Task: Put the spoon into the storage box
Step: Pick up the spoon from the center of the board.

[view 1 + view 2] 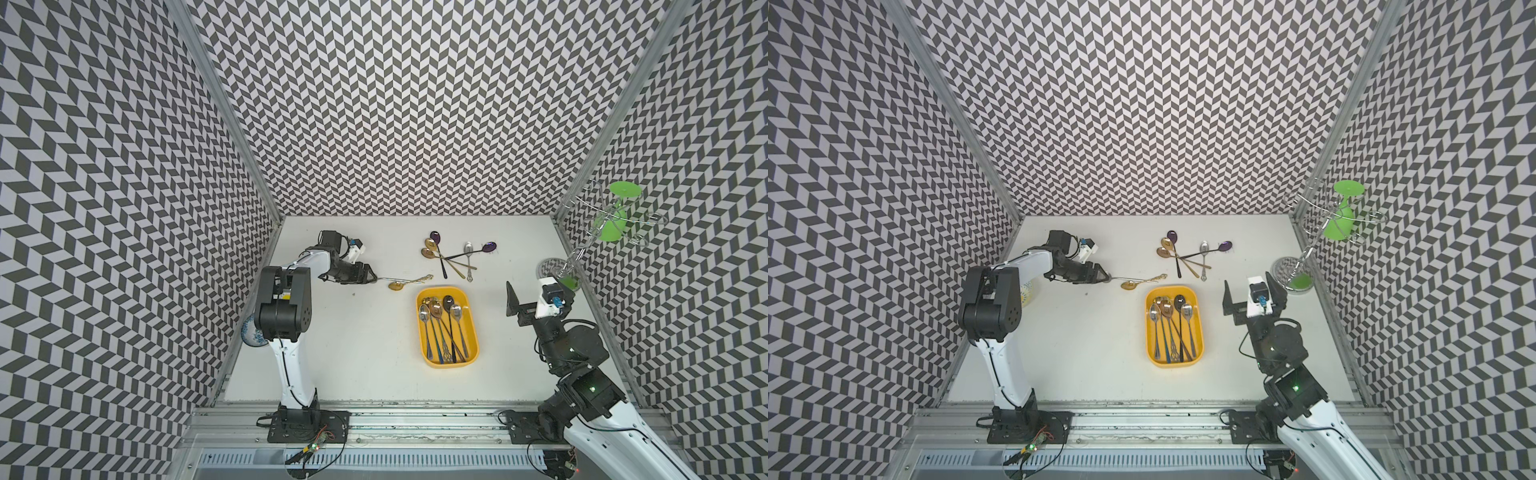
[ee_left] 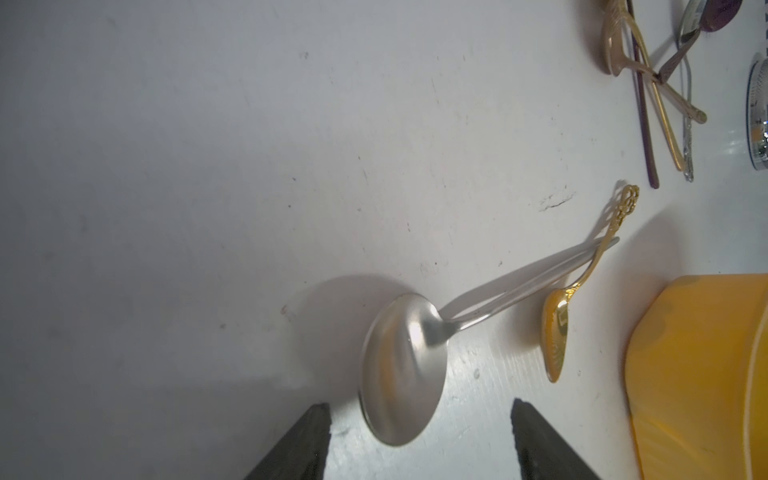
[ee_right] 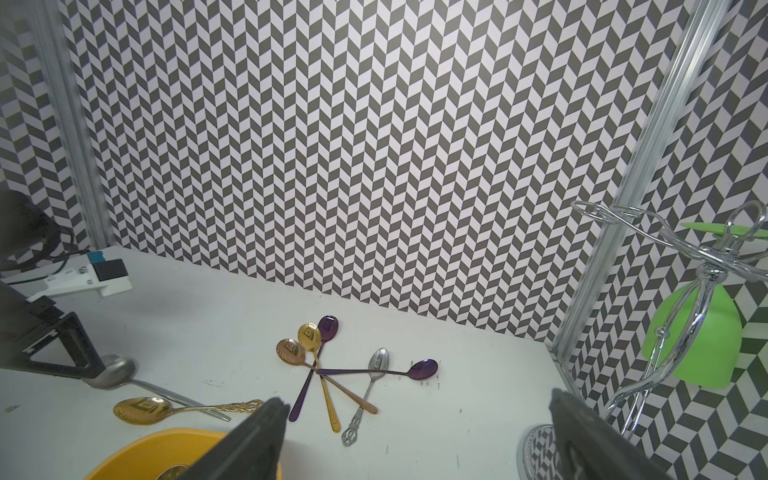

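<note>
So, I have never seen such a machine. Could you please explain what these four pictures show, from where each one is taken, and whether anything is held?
The machine is a two-armed robot at a white table; each arm ends in a two-fingered gripper. Two pictures look down from two cameras overhead; the other two come from cameras on the wrists. The left gripper is low, jaws open on either side of the bowl of a silver spoon, not pinching it. A gold spoon lies beside, handles crossing. The right gripper is open and empty. The yellow storage box holds several spoons; a pile of spoons lies farther back, and a wire rack with a green glass stands near the right arm.
</note>
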